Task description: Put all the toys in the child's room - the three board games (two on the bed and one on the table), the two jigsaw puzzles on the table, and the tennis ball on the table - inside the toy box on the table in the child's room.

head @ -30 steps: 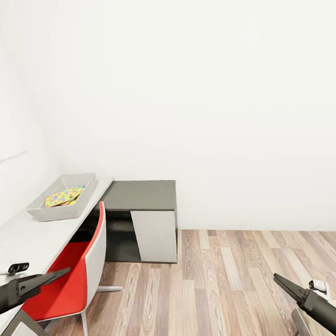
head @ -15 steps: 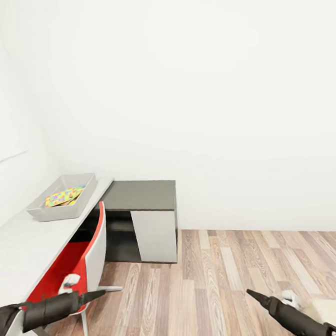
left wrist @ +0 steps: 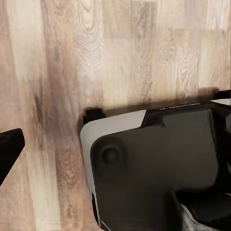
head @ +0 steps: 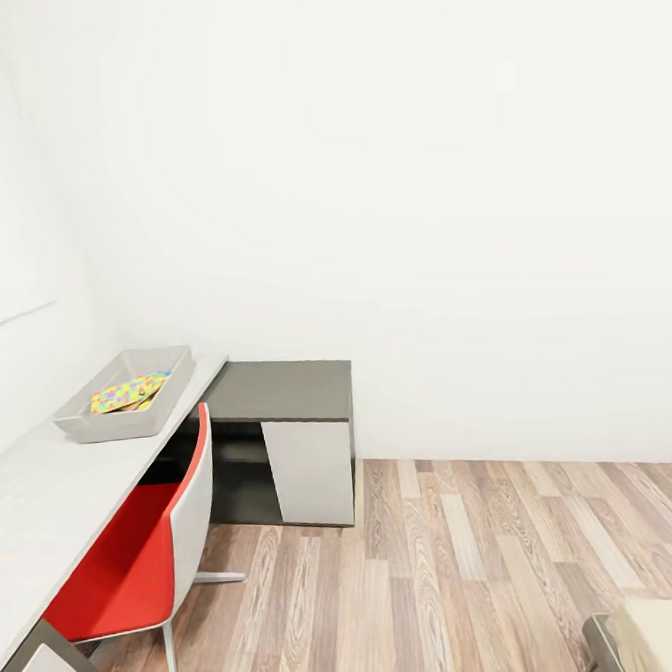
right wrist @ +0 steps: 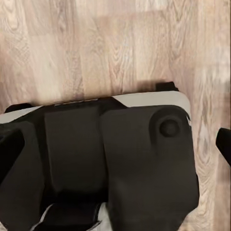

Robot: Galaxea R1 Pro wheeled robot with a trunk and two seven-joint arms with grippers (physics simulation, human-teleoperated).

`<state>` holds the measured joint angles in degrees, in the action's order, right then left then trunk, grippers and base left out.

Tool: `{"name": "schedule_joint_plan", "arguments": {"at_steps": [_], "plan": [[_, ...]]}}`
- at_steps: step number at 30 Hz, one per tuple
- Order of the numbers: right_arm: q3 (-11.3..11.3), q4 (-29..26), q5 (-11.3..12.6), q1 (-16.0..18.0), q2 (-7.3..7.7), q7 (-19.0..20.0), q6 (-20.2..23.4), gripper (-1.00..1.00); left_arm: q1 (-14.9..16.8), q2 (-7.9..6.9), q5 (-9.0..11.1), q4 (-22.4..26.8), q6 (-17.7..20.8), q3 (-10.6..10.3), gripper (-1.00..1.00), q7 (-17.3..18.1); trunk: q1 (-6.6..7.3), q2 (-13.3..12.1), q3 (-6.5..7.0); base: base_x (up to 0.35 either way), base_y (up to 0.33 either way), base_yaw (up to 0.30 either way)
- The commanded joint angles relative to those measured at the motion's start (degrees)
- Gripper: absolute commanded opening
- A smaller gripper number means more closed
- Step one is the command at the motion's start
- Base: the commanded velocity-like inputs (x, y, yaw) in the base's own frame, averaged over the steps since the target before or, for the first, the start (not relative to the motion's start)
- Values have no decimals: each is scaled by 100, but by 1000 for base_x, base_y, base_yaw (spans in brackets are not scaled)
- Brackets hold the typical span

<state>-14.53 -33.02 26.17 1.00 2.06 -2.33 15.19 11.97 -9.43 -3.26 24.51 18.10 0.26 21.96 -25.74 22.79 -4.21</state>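
Both arms have dropped out of the head view since a moment ago, when their dark grippers reached in over the floor; the room itself looks unchanged. A light grey toy box (head: 130,396) sits on the pale top of the long table (head: 47,497) against the left wall, with a multicoloured jigsaw puzzle (head: 127,392) lying flat inside it. A red-and-white chair (head: 151,559) is pushed up beside the table, next to the lower dark grey side section (head: 285,392). Part of the cream bed (head: 670,633) shows at the lower right corner, on the wood-plank floor (head: 443,569). In the left wrist view, a dark fingertip (left wrist: 8,149) hangs above the floor and the robot's black-and-white base (left wrist: 159,163). In the right wrist view, a dark fingertip (right wrist: 224,144) shows over the same base (right wrist: 120,154). Whether either gripper is apart or together cannot be told.
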Motion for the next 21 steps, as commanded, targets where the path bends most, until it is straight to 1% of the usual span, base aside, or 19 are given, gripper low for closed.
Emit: {"name": "schedule_joint_plan", "arguments": {"at_steps": [1,2,3,4,5,6,8,9,10,13,14,15,17,20,21], "plan": [[-32,397,-237,5,-93,-151,-232,100,7,23,-80,-449,-389,12,100,-394,-4,13,-11,0,0,0],[-26,742,-433,5,-155,-249,-469,100,7,38,-113,-837,-774,20,100,-775,-4,13,-11,0,0,0],[-22,1045,-561,5,-196,-318,-717,100,5,47,-129,-1173,-1132,18,100,-1114,-4,13,-11,0,0,0],[-19,1318,-640,4,-220,-363,-978,100,2,50,-136,-1464,-1457,14,100,-1399,-4,13,-11,0,0,0],[-18,1449,-666,2,-224,-379,-1110,100,0,49,-139,-1598,-1607,13,100,-1519,-4,13,-11,0,0,0],[-14,1710,-704,-5,-228,-403,-1380,100,-12,43,-139,-1861,-1883,13,100,-1716,-4,13,-11,0,0,0],[-13,2255,-744,-16,-232,-425,-1895,100,-53,40,-135,-2305,-2309,16,100,-1966,-4,13,-11,0,0,0],[-14,2397,-748,-19,-234,-429,-2013,100,-73,43,-134,-2373,-2383,16,100,-2011,-4,13,-11,0,0,0],[-14,2665,-753,-23,-240,-434,-2235,100,-140,55,-128,-2468,-2492,20,100,-2097,-4,13,-11,0,0,0],[-14,3016,-759,-22,-245,-440,-2605,100,-297,111,-64,-2567,-2608,30,100,-2286,-4,13,-11,0,0,0],[-15,3106,-760,-22,-250,-442,-2746,100,-351,174,25,-2592,-2638,42,100,-2407,-4,13,-11,0,0,0],[-15,3164,-763,-21,-253,-442,-2850,100,-390,247,156,-2607,-2656,52,100,-2555,-4,13,-11,0,0,0],[-15,3225,-759,-21,-263,-445,-2937,100,-436,385,422,-2624,-2676,63,100,-2892,-4,13,-11,0,0,0],[-9,3253,-756,-21,-279,-495,-2939,100,-456,465,590,-2628,-2685,68,100,-3164,-4,13,-11,0,0,0],[-6,3256,-755,-21,-282,-516,-2942,100,-457,472,607,-2628,-2686,70,100,-3194,-4,13,-11,0,0,0]]}}
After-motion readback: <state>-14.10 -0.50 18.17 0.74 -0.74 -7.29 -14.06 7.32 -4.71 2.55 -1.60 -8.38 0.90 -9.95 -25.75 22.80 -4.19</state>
